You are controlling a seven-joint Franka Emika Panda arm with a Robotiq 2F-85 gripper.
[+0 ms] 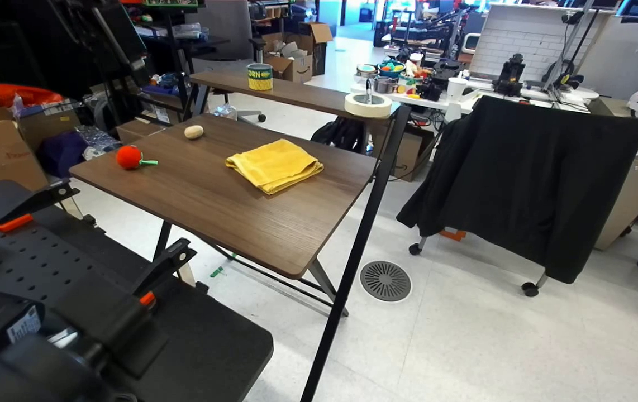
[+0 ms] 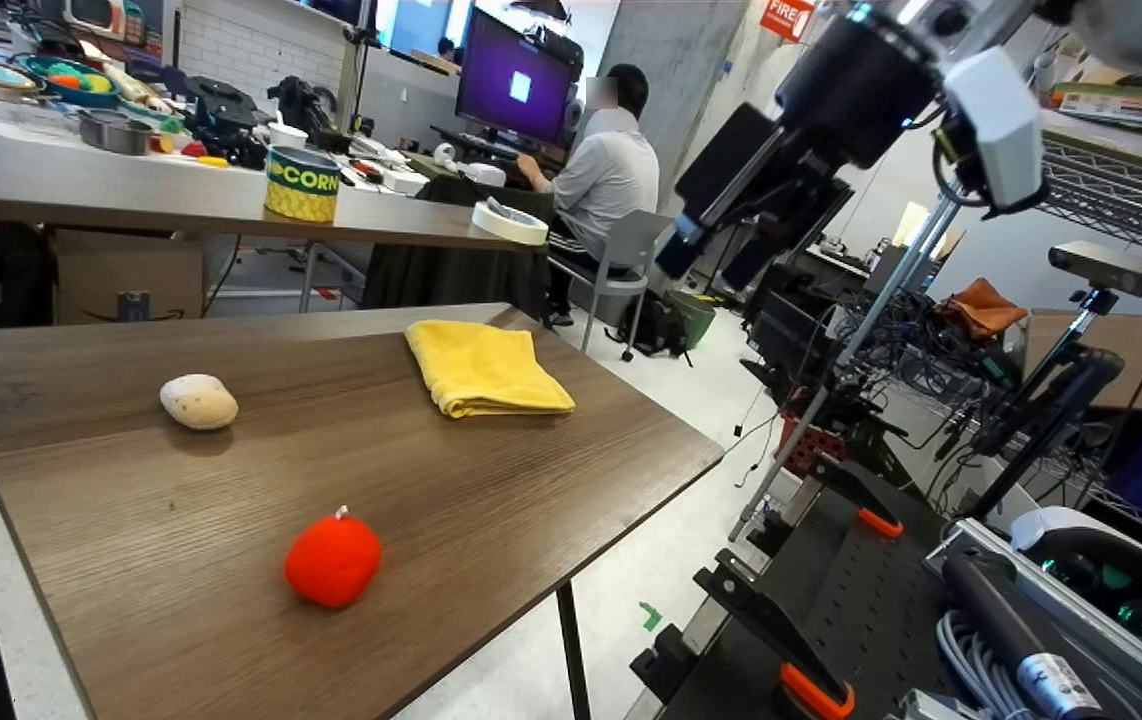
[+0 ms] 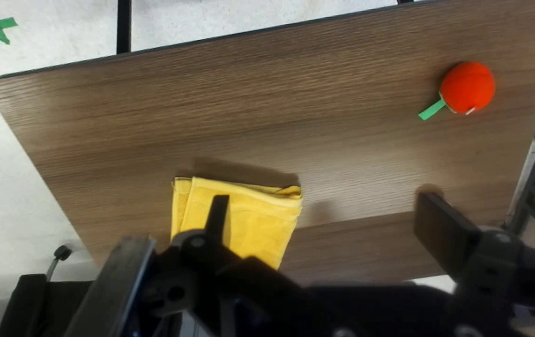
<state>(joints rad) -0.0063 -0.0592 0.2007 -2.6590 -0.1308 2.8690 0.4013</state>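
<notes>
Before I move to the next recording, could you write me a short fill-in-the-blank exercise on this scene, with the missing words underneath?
1. The large word printed on the can is ____.
2. The cloth on the table is ____ in colour.
3. The strip at the red ball is coloured ____.
4. The jaws, spread apart, hold ____.

Missing words: CORN; yellow; green; nothing.

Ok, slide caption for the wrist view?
Open gripper above a brown tabletop bearing a folded yellow cloth and round red object.
</notes>
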